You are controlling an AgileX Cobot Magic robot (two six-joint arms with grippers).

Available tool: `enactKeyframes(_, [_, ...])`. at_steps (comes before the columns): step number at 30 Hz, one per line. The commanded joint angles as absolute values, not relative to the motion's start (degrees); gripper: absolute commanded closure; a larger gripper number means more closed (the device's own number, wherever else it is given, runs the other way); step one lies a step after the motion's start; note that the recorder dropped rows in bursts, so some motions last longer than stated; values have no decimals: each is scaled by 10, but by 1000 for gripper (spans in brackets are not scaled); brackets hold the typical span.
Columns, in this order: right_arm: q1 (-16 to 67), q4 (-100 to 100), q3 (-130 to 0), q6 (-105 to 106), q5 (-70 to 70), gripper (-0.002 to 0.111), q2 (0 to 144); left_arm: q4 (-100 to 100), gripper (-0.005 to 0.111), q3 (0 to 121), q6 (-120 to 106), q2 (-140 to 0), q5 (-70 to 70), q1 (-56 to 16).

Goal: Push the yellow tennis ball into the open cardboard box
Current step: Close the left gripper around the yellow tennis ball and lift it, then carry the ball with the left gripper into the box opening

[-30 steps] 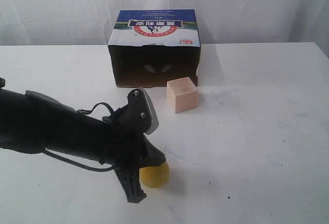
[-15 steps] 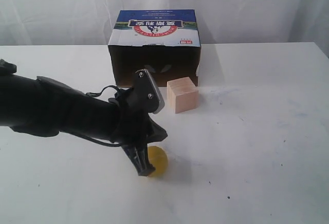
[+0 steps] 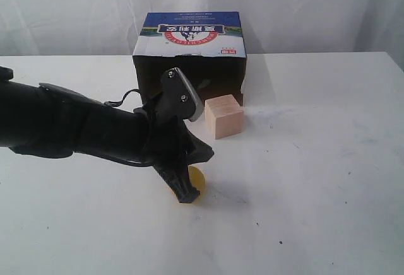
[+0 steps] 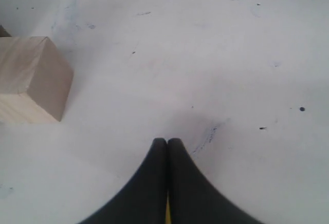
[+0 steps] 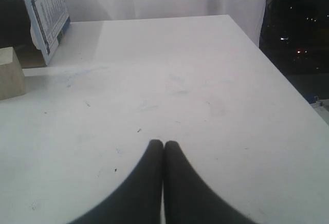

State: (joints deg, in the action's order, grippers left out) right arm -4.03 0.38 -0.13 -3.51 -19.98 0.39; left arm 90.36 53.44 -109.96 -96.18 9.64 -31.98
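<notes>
White curtains point(image 3: 76, 10) are hanging behind the table point(image 3: 315, 161), where the left pincer point(image 3: 184, 194), pressed together, is nudging the yellow tennis ball point(image 3: 197, 178) closer to the open cardboard box point(image 3: 189, 54) than a second ago, though it is still lying well short of the opening.

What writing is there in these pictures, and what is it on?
"莫斯利安", upside down, on the blue top of the cardboard box.
Small arched lettering by that writing and the red corner mark: too blurred to read.
Fine print on the box's side panel, right wrist view: too small to read.
Wooden cube, tennis ball: no text.
</notes>
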Motion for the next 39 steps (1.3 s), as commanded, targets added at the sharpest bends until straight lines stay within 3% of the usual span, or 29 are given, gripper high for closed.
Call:
enactKeyframes(1, [-40,4,0,-37,-196,108,0,914,107,531,-1105,-983,138,-320])
enactKeyframes(21, [-40,4,0,-37,-196,108,0,948,107,535,-1127,-1047,78,-320])
enactKeyframes(26, [-40,4,0,-37,-196,108,0,999,107,601,-1200,-1099,82,-319])
enactKeyframes(32, [-40,4,0,-37,-196,108,0,999,107,682,-1144,-1157,-28,-278])
enactKeyframes(39, [-40,4,0,-37,-196,108,0,999,107,680,-1128,-1147,156,-206])
